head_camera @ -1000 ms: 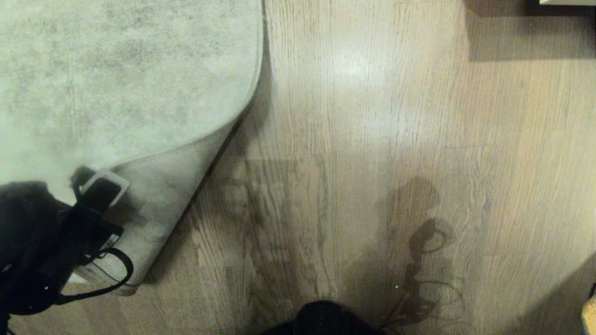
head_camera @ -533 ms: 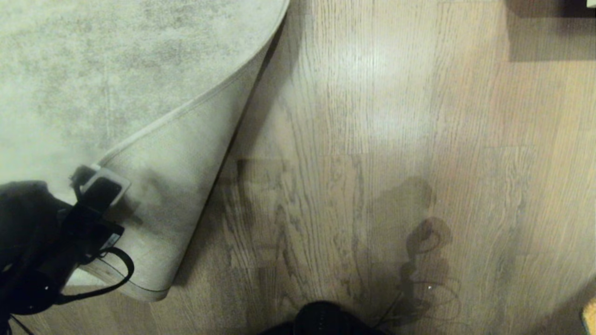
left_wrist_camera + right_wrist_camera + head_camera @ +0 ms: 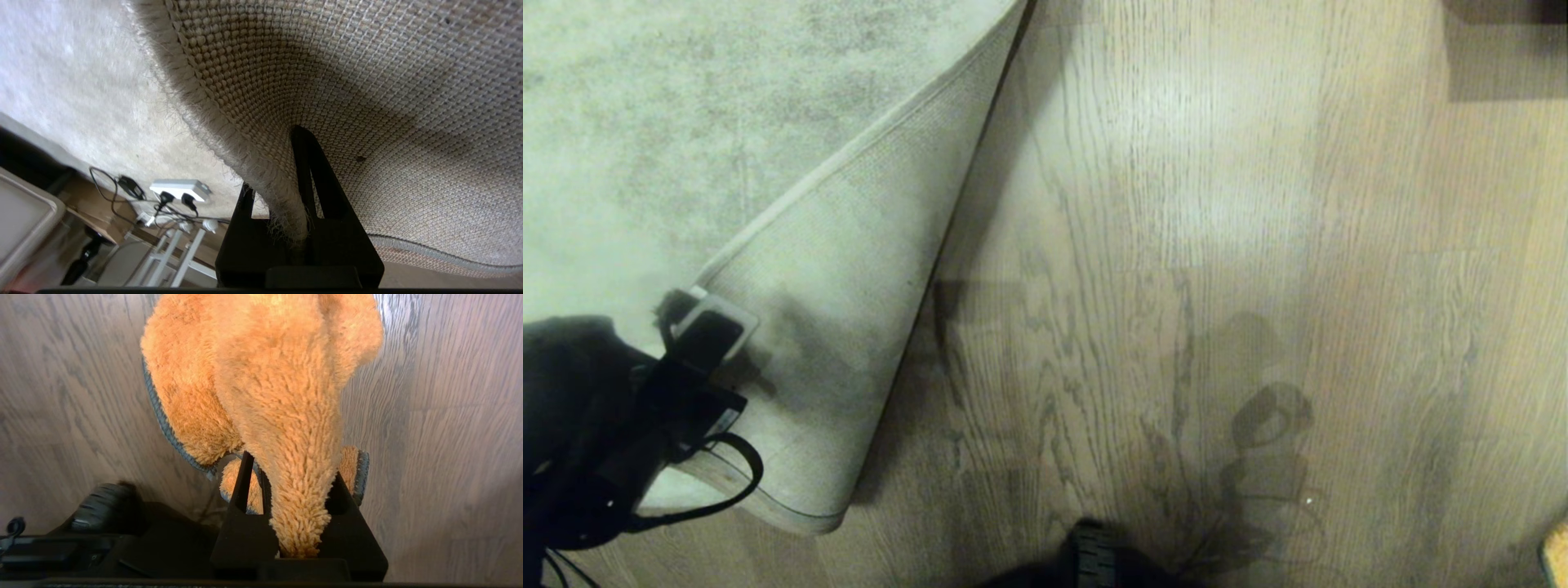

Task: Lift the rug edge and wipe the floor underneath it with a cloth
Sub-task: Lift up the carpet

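**Head view: rug corner folded back, cloth held ready**

Head view shows the rug edge (image 3: 849, 171) folded over, its cream woven backing facing up. The fold runs diagonally from the top centre down toward the lower left, and the turned-up corner points to the lower left. The left gripper (image 3: 698, 327) sits at the left edge, reaching in from the lower left, its fingers (image 3: 310, 179) clamped on the rug's fringed border. Right wrist view shows the right gripper (image 3: 292, 522) closed on the cloth (image 3: 265, 375), a fuzzy orange rag hanging above the floor (image 3: 1217, 245). Light brown wood-grain planks lie bare to the right of the fold, with a sheen and arm shadows. A power strip (image 3: 179, 188) with cables lies beyond the rug.
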Motion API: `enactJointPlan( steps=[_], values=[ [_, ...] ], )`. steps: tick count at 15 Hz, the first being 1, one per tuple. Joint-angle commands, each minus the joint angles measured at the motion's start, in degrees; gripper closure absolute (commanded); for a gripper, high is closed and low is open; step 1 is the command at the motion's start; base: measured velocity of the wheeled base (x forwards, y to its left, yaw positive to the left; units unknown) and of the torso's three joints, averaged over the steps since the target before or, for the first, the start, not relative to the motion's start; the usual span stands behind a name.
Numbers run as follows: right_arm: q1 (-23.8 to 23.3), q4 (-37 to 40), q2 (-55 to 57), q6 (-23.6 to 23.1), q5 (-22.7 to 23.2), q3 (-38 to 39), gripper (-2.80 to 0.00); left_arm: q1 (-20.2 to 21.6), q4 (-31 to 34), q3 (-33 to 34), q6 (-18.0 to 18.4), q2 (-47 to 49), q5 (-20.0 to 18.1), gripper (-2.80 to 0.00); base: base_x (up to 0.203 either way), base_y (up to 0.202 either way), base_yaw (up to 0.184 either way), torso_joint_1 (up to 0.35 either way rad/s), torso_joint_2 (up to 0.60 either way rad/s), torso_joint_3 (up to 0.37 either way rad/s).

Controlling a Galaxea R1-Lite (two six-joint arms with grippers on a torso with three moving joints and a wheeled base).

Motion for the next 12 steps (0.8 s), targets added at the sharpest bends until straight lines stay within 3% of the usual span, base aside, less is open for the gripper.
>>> enactJointPlan(
  steps=[1,4,8,12],
  values=[
    [0.0,-0.1,0.0,0.0,0.0,0.0,0.00,-0.8,-0.4,-0.4,0.2,1.5,0.1,0.00,0.000,0.000,0.000,0.000,0.00,0.000],
    [0.0,-0.1,0.0,0.0,0.0,0.0,0.00,-2.4,-0.4,-2.5,0.1,4.2,-0.9,0.00,0.000,0.000,0.000,0.000,0.00,0.000],
    [0.0,-0.1,0.0,0.0,0.0,0.0,0.00,-1.8,2.3,-9.6,0.1,5.4,-5.0,0.00,0.000,0.000,0.000,0.000,0.00,0.000],
    [0.0,-0.1,0.0,0.0,0.0,0.0,0.00,-2.2,6.2,-14.2,0.1,5.0,-5.5,0.00,0.000,0.000,0.000,0.000,0.00,0.000]
  ],
)
